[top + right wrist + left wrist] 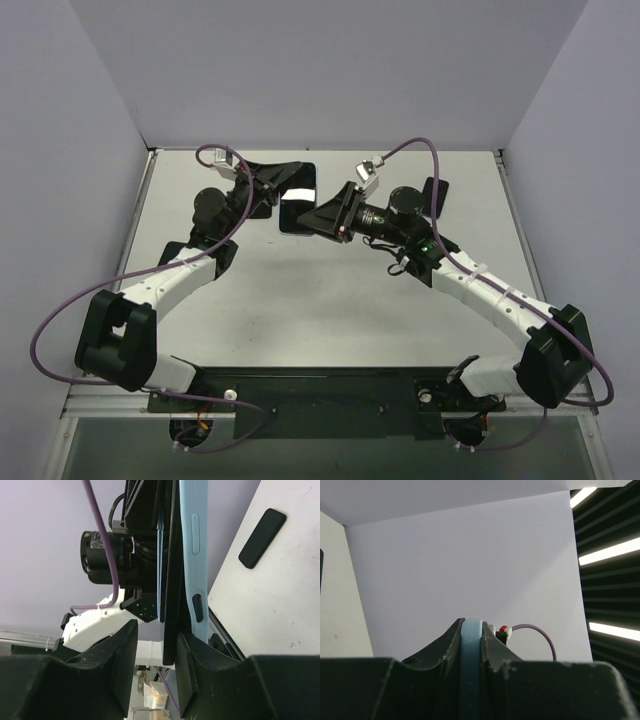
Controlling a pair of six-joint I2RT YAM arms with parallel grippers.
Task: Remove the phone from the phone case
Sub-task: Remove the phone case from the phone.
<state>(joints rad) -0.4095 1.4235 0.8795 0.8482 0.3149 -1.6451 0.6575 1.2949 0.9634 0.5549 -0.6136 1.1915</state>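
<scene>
Left hand (471,630) pinches the edge of the blue case (470,680). Right hand (155,635) is spread astride the black phone (169,580) edge, gap on one side. Phone sits in case, between both hands over the far table (330,310).

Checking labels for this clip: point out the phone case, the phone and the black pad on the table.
phone case (470,680): left wrist view, its light blue edge.
phone (171,580): right wrist view, its black side edge.
black pad (262,537): right wrist view, middle of its face.

No legible writing anywhere (phone case (195,555) included).
</scene>
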